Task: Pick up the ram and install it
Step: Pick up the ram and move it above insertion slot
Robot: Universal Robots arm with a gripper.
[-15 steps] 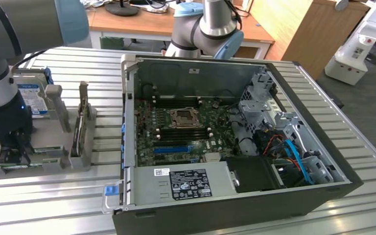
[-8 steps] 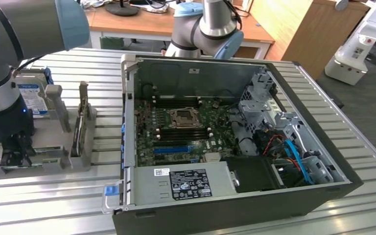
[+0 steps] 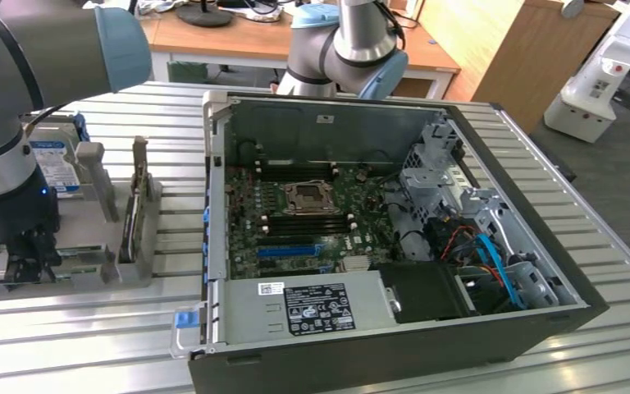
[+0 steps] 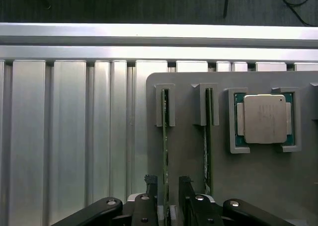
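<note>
We find the black two-fingered end effector [image 4: 168, 182] lowered over the flat grey fixture plate [image 4: 189, 161], which lies on the ribbed aluminium bench [image 4: 64, 136]. Its jaws stand wide, gripping nothing. The long, thin green circuit-board ram stick [image 4: 165, 146] stands on edge in a slotted grey post of the plate. Its near end runs into the gap between the two fingers [image 4: 150, 185] and sits closer to one of them; we cannot tell whether it touches. A second stick [image 4: 206, 151] of the same kind stands on edge just beside it, outside the jaws. A square silver processor chip [image 4: 264, 119] lies in a framed recess beyond that. In the exterior view, the end effector [image 3: 25, 263] sits at the far left, well apart from the open black computer case [image 3: 403, 353].
</note>
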